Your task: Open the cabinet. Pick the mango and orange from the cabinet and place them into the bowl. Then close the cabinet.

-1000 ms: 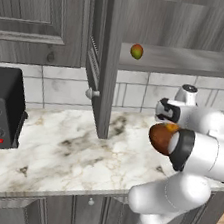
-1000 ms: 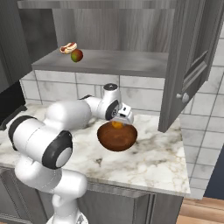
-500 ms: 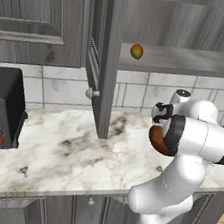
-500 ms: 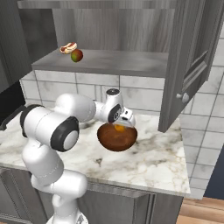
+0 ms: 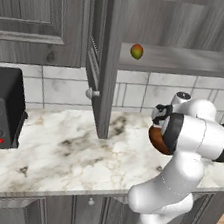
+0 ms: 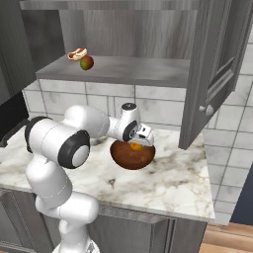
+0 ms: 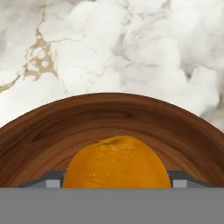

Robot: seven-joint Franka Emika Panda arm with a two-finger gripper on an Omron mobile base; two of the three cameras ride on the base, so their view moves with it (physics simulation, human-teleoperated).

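the end effector hangs low over the bowl on the desk, fingers spread beside the orange to drop it inside, while the mango waits on the cabinet shelf.

A glossy white arm of rounded segments, dark bands at its joints.
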